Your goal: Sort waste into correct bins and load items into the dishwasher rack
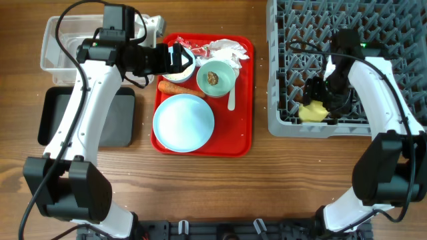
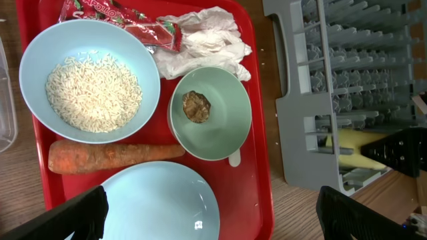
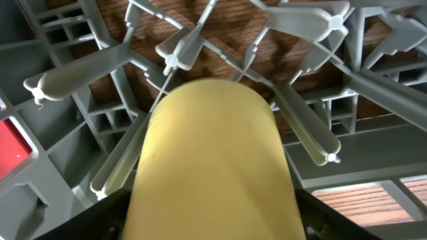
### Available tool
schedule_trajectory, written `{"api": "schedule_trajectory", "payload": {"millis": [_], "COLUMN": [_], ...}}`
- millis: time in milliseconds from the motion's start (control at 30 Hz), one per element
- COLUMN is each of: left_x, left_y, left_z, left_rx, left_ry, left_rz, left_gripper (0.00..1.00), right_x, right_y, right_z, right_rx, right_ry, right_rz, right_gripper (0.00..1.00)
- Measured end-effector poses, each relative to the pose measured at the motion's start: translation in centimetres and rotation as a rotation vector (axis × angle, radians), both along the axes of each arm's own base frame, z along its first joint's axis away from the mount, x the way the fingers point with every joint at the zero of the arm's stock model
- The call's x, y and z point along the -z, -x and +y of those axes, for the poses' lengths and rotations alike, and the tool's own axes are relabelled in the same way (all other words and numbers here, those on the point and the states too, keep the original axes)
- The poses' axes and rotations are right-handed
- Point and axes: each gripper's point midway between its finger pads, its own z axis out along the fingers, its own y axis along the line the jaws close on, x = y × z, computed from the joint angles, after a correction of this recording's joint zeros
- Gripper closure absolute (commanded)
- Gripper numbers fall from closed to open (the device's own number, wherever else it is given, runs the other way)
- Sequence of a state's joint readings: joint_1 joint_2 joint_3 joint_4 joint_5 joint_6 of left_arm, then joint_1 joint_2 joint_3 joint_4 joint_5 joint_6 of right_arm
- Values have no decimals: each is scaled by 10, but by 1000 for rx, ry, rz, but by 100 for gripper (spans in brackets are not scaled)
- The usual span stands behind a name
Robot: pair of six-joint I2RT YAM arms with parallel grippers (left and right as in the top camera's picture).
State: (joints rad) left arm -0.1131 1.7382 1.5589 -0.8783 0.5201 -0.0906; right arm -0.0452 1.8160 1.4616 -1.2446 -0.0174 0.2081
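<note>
My left gripper [image 1: 179, 59] [image 2: 217, 219] hangs open and empty over the red tray [image 1: 243, 100]. Below it are a bowl of white rice [image 2: 90, 80], an orange carrot [image 2: 113, 158], a bowl [image 2: 213, 127] holding a brown lump [image 2: 196, 107], the pale blue plate [image 1: 183, 122], crumpled tissue [image 2: 207, 40], a red-and-white wrapper [image 2: 120, 17] and a white spoon [image 1: 231, 100]. My right gripper [image 1: 315, 105] [image 3: 213, 223] is inside the grey dishwasher rack [image 1: 293, 40]. Its fingers flank the yellow cup [image 3: 213, 167], which lies on its side among the pegs; whether they press on it does not show.
A clear tub [image 1: 57, 47] stands at the far left. A shallow black tray [image 1: 57, 120] lies in front of it, partly under my left arm. Bare wooden table separates the red tray from the rack.
</note>
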Motion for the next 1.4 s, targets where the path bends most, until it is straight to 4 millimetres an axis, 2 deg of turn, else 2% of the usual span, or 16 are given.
{"api": "schedule_trajectory", "payload": {"millis": [167, 267, 333, 367, 467, 533, 633, 733, 800, 833, 933, 1000, 1033, 1133, 1300, 1400], "left_x": [0, 0, 2, 2, 0, 7, 16, 18, 18, 18, 18, 18, 17, 17, 17, 17], "left_y": [-1, -1, 3, 7, 16, 20, 18, 13, 13, 13, 12, 12, 10, 10, 10, 10], "left_z": [0, 5, 19, 25, 41, 53, 82, 96, 101, 101, 102, 102, 102, 102, 102, 102], "left_rx": [0, -11, -45, -58, -101, -134, -210, -270, -290, -293, -301, -302, -303, -304, -304, -304], "left_ry": [0, 0, -4, -5, -40, -107, -262, -328, -346, -348, -352, -352, -350, -350, -350, -350], "left_rz": [-3, 3, 35, 53, 77, 102, 102, 92, 91, 92, 93, 90, 84, 82, 82, 83], "left_gripper": [0, 0, 1, 1, 0, 0, 0, 0, 0, 0, 0, 0, 0, 0, 0, 0], "right_x": [-17, -56, -96, -115, -127, -122, -86, 3, 62, 75, 77, 82, 88, 94, 89, 59], "right_y": [-7, -27, -37, -42, -42, -47, -43, -25, -2, 6, -2, -11, -11, -5, -1, 7], "right_z": [0, 10, 35, 60, 140, 198, 255, 303, 308, 305, 302, 303, 301, 293, 289, 273], "right_rx": [-1, -50, -142, -213, -409, -483, -522, -628, -683, -692, -698, -705, -707, -703, -664, -654], "right_ry": [1, -54, -160, -214, -316, -373, -415, -379, -298, -270, -243, -232, -224, -210, -214, -189], "right_rz": [-21, -149, -308, -391, -453, -483, -423, -248, -105, -64, -93, -140, -145, -134, -119, -122], "right_gripper": [12, 14, 14, 15, 20, 21, 25, 28, 30, 33, 47, 62, 79, 95, 96, 96]}}
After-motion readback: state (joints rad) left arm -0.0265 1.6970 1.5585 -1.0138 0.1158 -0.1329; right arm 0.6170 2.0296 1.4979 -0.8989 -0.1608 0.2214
